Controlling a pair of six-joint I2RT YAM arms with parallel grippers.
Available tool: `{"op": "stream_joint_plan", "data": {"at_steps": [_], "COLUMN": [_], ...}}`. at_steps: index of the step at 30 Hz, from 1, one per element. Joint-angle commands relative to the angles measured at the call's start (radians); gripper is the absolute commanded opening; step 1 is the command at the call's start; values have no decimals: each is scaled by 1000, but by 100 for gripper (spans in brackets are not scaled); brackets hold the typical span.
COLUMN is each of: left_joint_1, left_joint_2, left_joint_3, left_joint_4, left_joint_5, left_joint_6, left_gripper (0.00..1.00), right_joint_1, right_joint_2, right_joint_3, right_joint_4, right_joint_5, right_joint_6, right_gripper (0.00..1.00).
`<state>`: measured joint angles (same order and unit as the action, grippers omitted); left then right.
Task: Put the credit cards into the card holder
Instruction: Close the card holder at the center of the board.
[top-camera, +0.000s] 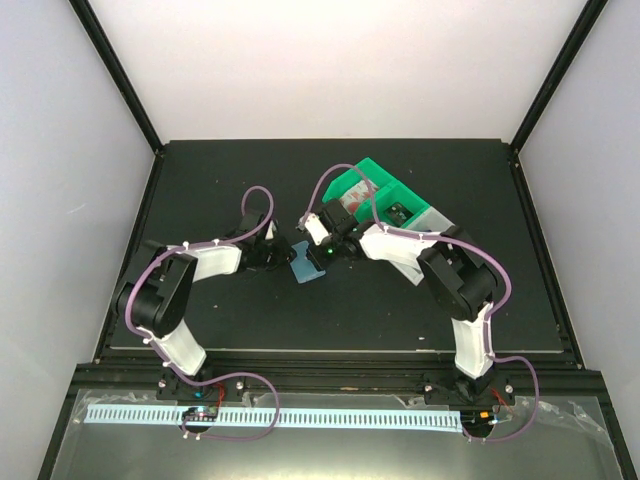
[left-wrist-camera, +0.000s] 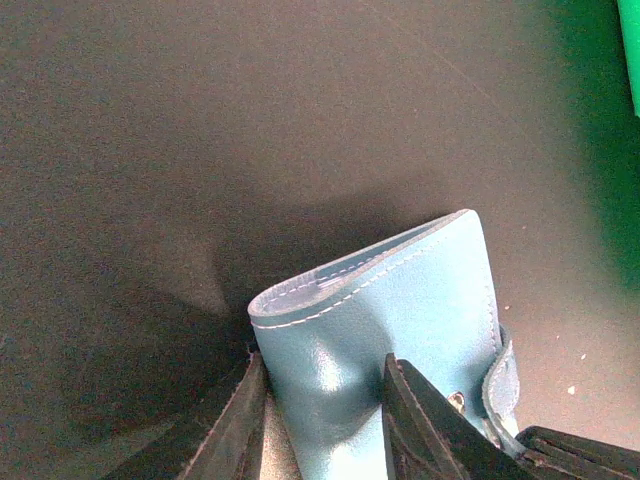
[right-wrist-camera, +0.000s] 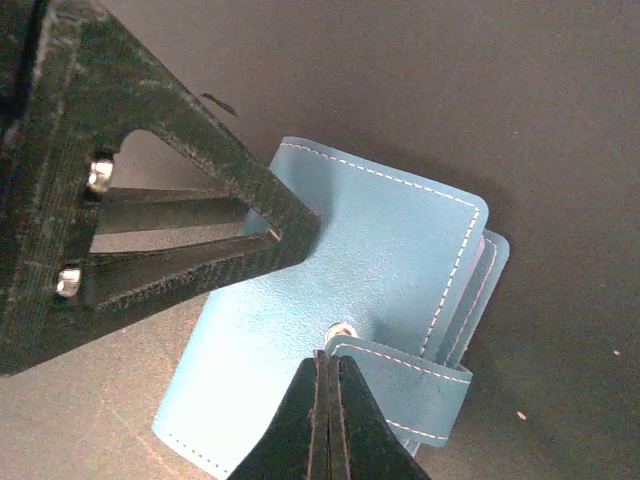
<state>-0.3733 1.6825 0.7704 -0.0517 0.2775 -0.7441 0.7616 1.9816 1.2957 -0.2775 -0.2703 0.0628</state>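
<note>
As tab (right-wrist-camera: 400, 385) touches shut right claw (right-wrist-camera: 327, 365), left claw (left-wrist-camera: 322, 365) straddles card holder (left-wrist-camera: 400, 290), grip unclear.

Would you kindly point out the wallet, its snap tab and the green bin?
wallet (right-wrist-camera: 380, 240), right wrist view, cover's middle
snap tab (right-wrist-camera: 410, 388), right wrist view, strap's middle
green bin (top-camera: 388, 178), top view, far rim

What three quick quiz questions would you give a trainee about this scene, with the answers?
1. True or false: the right gripper is shut.
2. Where is the wallet? A on the floor; B between the left gripper and the right one; C in a drawer.
3. Fill in: the right gripper's tip points at the wallet's snap ____.
Key: 1 true; 2 B; 3 tab.
</note>
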Motion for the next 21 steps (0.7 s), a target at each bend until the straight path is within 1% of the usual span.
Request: {"op": "stream_joint_plan", "data": {"at_steps": [1,7,21], "left_joint_1": [-12,-12,-12], "left_joint_2": [55,58,78], "left_joint_3": [-22,-39,-40], "left_joint_4": [-95,-77,-57], "left_joint_5": [-65,-63,-25], "left_joint_6": [2,2,10], "left_gripper": [32,29,27], "right_joint_1": [-1,-1,-1], "right_joint_2": [26,35,68], "right_joint_3": [35,40,72], "right_joint_4": [-21,-16,-14], "right_joint_5": [29,7,-12], "right_joint_6": [-22,-21,-3], "right_gripper": [1,1,1]}}
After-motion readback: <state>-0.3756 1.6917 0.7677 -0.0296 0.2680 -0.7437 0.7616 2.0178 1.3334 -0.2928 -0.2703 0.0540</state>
